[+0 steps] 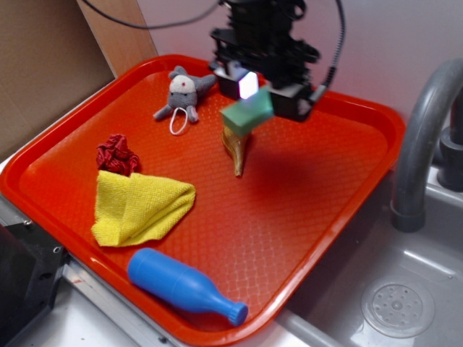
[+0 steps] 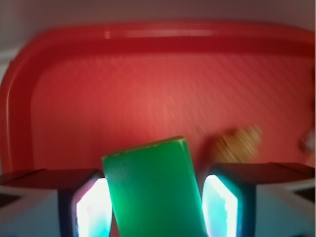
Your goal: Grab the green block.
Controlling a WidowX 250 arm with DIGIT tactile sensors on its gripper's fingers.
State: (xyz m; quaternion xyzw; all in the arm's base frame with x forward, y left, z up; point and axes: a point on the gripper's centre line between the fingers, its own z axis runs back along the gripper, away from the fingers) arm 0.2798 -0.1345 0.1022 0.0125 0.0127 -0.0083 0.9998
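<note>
Grasp step looks done: gripper [image 1: 249, 101] fingers [image 2: 91, 210] hold green block [image 2: 153, 190] above tray [image 1: 347, 188], over seashell [image 1: 237, 148]. Next: keep grip, lift clear.

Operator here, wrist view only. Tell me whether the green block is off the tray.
Observer: Yes. In the exterior view the green block hangs in the gripper, clear above the red tray.
Operator: Say what the blurry tan thing on my right is.
Observer: A tan seashell, standing on the tray just under the block.
Operator: List what else is on the tray.
Observer: A grey plush toy at the back, a red scrunchie, a yellow cloth and a blue bottle-shaped toy near the front edge.
</note>
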